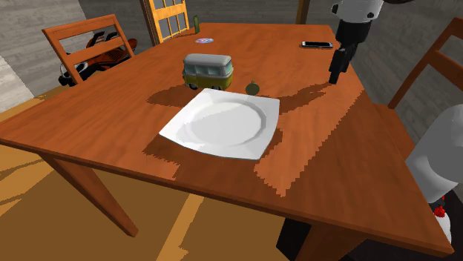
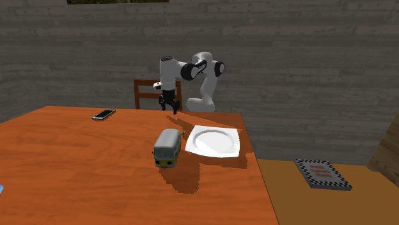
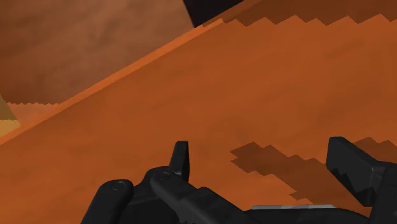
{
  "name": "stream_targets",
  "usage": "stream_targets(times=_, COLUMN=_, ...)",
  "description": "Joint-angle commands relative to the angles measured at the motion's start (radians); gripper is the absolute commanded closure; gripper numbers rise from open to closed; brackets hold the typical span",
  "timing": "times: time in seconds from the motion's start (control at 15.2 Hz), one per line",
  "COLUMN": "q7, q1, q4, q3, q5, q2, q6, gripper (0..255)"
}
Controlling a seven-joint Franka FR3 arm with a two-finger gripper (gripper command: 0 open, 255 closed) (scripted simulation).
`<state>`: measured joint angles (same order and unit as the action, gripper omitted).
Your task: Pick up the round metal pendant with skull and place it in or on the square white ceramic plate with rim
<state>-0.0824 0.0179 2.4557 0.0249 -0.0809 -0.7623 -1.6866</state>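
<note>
A small dark round pendant [image 1: 253, 88] with a loop on top lies on the wooden table [image 1: 111, 122], just past the far corner of the square white plate [image 1: 222, 122] [image 2: 214, 140]. My gripper [image 1: 335, 76] [image 2: 170, 108] [image 3: 267, 165] hangs a little above the table, well off toward the shoulder view's right of the pendant and plate. It points down. In the wrist view its black fingers [image 3: 181, 159] stand wide apart with only bare tabletop and their shadow between them.
A green and cream toy van [image 1: 208, 70] [image 2: 167, 147] stands beside the pendant, behind the plate. A phone [image 1: 317, 44] [image 2: 103, 114] lies beyond the gripper. A small pale disc [image 1: 204, 40] and a green bottle [image 1: 196, 22] sit at the far edge. Chairs [image 1: 89, 44] flank the table.
</note>
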Motion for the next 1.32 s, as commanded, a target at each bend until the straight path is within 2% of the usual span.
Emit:
stream_targets(times=0.0, q7=0.0, q1=0.0, q4=0.0, q3=0.0, q5=0.0, q2=0.0, q6=0.0, gripper=0)
stream_targets(times=0.33, q7=0.224, q1=0.003, q4=-0.228, q3=-0.101, q5=0.111, q2=0.232, q6=0.178, gripper=0)
stream_targets(times=0.59, q7=0.404, q1=0.001, q4=-0.435, q3=-0.154, q5=0.194, q2=0.436, q6=0.311, gripper=0)
stream_targets(times=1.25, q7=0.882, q1=0.02, q4=-1.04, q3=-0.198, q5=0.427, q2=0.996, q6=0.608, gripper=0)
